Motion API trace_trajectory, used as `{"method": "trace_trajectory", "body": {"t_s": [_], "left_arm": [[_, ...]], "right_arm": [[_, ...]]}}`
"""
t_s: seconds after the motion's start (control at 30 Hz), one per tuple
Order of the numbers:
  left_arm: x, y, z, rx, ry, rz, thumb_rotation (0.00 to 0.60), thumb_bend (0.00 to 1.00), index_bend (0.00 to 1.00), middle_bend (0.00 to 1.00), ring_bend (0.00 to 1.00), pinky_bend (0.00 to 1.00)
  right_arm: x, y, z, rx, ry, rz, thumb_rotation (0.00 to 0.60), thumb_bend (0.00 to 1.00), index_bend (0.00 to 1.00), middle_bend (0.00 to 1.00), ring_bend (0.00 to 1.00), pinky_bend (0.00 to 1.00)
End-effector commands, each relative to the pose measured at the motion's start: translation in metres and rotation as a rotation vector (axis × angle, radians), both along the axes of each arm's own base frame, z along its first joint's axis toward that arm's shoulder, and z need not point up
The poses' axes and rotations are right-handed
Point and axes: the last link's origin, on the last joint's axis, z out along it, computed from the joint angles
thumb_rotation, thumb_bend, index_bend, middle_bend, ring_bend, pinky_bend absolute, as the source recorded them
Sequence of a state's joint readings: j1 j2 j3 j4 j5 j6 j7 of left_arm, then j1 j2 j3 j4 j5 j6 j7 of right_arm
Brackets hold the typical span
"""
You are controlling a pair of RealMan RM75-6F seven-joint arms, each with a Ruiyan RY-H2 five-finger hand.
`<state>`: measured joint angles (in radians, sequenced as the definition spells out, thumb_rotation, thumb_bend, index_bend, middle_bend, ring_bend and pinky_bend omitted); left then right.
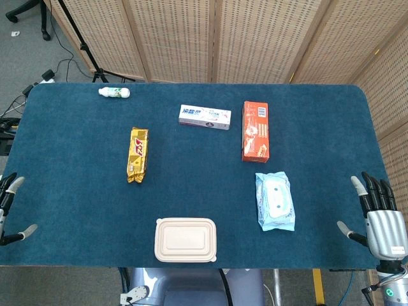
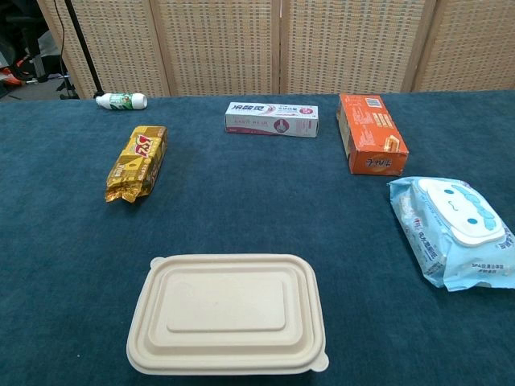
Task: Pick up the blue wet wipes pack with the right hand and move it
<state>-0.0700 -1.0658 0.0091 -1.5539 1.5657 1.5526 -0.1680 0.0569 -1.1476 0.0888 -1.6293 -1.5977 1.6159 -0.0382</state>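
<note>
The blue wet wipes pack [image 1: 275,201] lies flat on the blue-covered desk [image 1: 76,197], toward the right side, its white flip lid facing up; in the chest view [image 2: 455,229] it sits near the right edge of the frame. Just beyond it lies an orange carton [image 1: 255,131], with a white toothpaste box [image 1: 204,117] to that carton's left. A golden snack packet [image 1: 137,154] lies left of centre, a small white bottle [image 1: 114,92] on its side at the far left, and a beige lidded container [image 1: 185,240] at the near edge. The right robot hand [image 1: 376,213] rests at the desk's right edge, fingers spread, holding nothing, apart from the pack. The left robot hand [image 1: 9,207] shows at the left edge, fingers apart and empty.
</note>
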Motion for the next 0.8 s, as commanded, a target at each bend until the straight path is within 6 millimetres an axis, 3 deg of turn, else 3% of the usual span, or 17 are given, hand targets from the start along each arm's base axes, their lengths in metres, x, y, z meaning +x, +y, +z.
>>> {"method": "trace_trajectory", "body": {"t_s": [0.03, 0.67, 0.7, 0.73, 0.8], "left_arm": [[-0.0003, 0.0001, 0.0, -0.001, 0.001, 0.004, 0.6, 0.0, 0.0, 0.0, 0.0, 0.0], [-0.0003, 0.0004, 0.0012, 0.006, -0.001, 0.013, 0.6, 0.0, 0.0, 0.0, 0.0, 0.0], [-0.0002, 0.0002, 0.0014, 0.008, -0.003, 0.013, 0.6, 0.0, 0.0, 0.0, 0.0, 0.0], [0.0, 0.0, 0.0016, 0.008, -0.006, 0.014, 0.6, 0.0, 0.0, 0.0, 0.0, 0.0], [0.0004, -0.0007, 0.0016, 0.006, -0.011, 0.014, 0.6, 0.0, 0.0, 0.0, 0.0, 0.0]], "right_arm": [[-0.0001, 0.0, 0.0, 0.001, -0.001, 0.0, 0.6, 0.0, 0.0, 0.0, 0.0, 0.0], [-0.0002, -0.0019, -0.0046, 0.071, -0.077, -0.014, 0.6, 0.01, 0.0, 0.0, 0.0, 0.0], [-0.0008, -0.0022, -0.0044, 0.06, -0.099, -0.03, 0.6, 0.06, 0.0, 0.0, 0.0, 0.0], [-0.001, -0.0027, -0.0048, 0.052, -0.12, -0.044, 0.6, 0.2, 0.0, 0.0, 0.0, 0.0], [0.0011, -0.005, -0.0092, 0.086, -0.236, -0.075, 0.6, 0.68, 0.01, 0.0, 0.0, 0.0]]}}
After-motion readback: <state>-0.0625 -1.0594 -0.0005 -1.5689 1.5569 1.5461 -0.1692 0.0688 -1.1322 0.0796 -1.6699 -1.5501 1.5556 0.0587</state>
